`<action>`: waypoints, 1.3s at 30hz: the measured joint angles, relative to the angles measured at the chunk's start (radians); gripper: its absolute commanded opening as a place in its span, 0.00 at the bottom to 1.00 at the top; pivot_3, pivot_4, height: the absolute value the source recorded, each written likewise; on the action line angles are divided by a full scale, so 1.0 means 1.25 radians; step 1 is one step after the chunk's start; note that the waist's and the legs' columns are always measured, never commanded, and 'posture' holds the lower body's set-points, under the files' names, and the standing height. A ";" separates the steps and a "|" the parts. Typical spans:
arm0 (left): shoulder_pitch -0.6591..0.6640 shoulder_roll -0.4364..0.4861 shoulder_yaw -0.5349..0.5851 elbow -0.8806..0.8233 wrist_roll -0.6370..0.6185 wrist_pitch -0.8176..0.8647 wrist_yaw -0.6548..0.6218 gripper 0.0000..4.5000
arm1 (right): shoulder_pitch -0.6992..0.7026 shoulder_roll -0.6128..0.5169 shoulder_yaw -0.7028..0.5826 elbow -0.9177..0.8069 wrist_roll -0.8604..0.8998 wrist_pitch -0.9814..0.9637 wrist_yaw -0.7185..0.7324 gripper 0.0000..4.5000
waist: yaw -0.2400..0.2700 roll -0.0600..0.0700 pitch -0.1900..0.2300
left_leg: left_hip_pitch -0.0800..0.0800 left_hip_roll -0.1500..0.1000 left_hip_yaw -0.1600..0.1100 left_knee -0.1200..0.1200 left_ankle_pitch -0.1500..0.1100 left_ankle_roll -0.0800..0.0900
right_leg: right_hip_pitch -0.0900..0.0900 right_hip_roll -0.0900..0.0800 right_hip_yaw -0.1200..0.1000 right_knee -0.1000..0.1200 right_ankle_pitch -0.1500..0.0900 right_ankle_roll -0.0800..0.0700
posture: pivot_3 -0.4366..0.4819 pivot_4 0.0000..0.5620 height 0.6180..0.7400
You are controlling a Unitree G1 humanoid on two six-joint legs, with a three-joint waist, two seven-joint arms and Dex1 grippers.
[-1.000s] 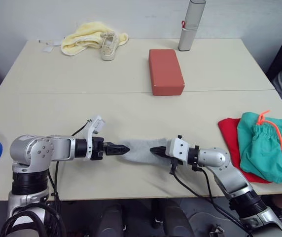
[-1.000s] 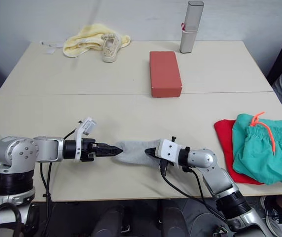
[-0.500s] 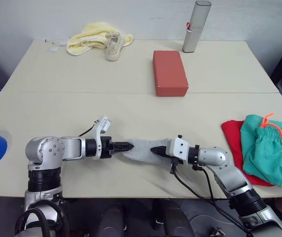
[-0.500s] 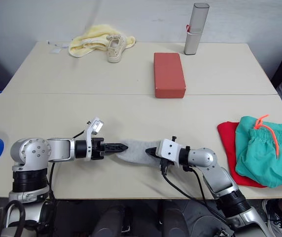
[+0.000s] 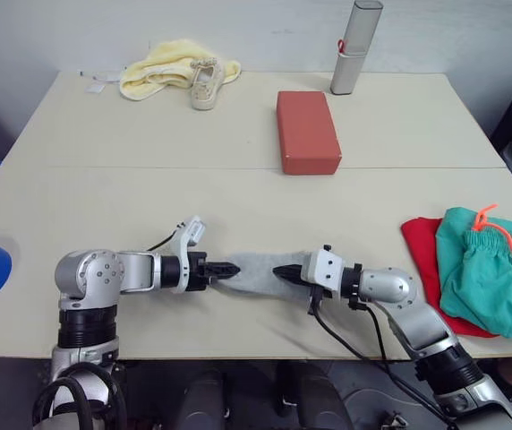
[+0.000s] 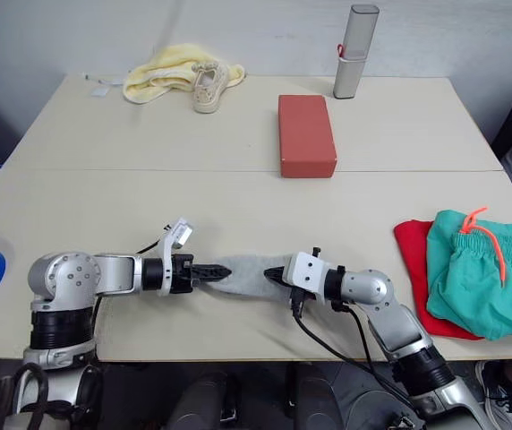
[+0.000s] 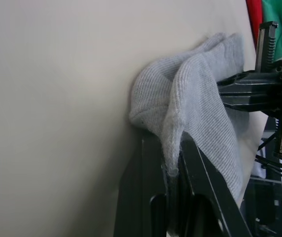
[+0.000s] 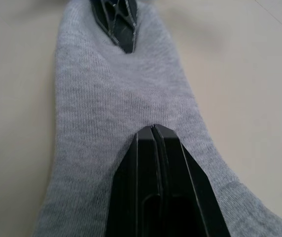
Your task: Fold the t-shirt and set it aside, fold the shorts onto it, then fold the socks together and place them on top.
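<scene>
Left eye view: the socks point(image 5: 254, 272) lie lengthwise between the left gripper point(image 5: 229, 267), clamped on their near end, and the right gripper point(image 5: 280, 271) (closed, apparently pressing).

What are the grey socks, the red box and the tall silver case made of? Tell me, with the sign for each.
The socks: soft ribbed knit, probably cotton blend; fine vertical ribs show and the cloth drapes over the left end effector. The red box: rigid, matte, with rounded edges; could be foam or plastic, unclear. The silver case: smooth brushed-looking sheen, likely metal or metallic plastic.
</scene>
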 measured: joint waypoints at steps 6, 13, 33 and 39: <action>-0.091 0.046 -0.089 -0.006 0.005 -0.013 -0.043 0.00 | 0.015 0.000 0.000 -0.018 -0.002 0.003 -0.013 0.00 | 0.000 0.000 0.000 | -0.001 0.000 0.000 0.000 0.000 0.000 | -0.001 0.000 0.000 0.000 0.000 0.000 | 0.48 0.27 1.00; -0.149 0.062 -0.222 -0.029 0.025 -0.059 -0.104 0.00 | 0.025 0.000 0.000 -0.031 -0.003 0.014 -0.020 0.00 | 0.000 0.000 0.000 | -0.002 0.000 0.000 0.000 0.000 0.000 | -0.001 0.001 0.000 0.000 0.000 0.000 | 0.48 0.27 1.00; -0.204 -0.012 -0.358 -0.024 0.081 -0.202 -0.206 0.38 | 0.033 -0.002 0.000 -0.049 -0.017 0.021 -0.036 0.00 | 0.000 0.000 0.000 | -0.002 0.000 0.000 0.000 0.001 0.000 | -0.002 0.001 0.000 0.000 0.000 0.000 | 0.48 0.27 1.00; -0.204 -0.007 -0.371 0.002 0.095 -0.243 -0.247 0.80 | 0.091 -0.080 -0.064 -0.146 0.026 0.083 -0.007 0.00 | 0.004 -0.001 0.001 | -0.003 0.000 0.000 0.000 0.001 0.001 | -0.002 0.001 0.000 -0.001 0.000 0.000 | 0.48 0.27 1.00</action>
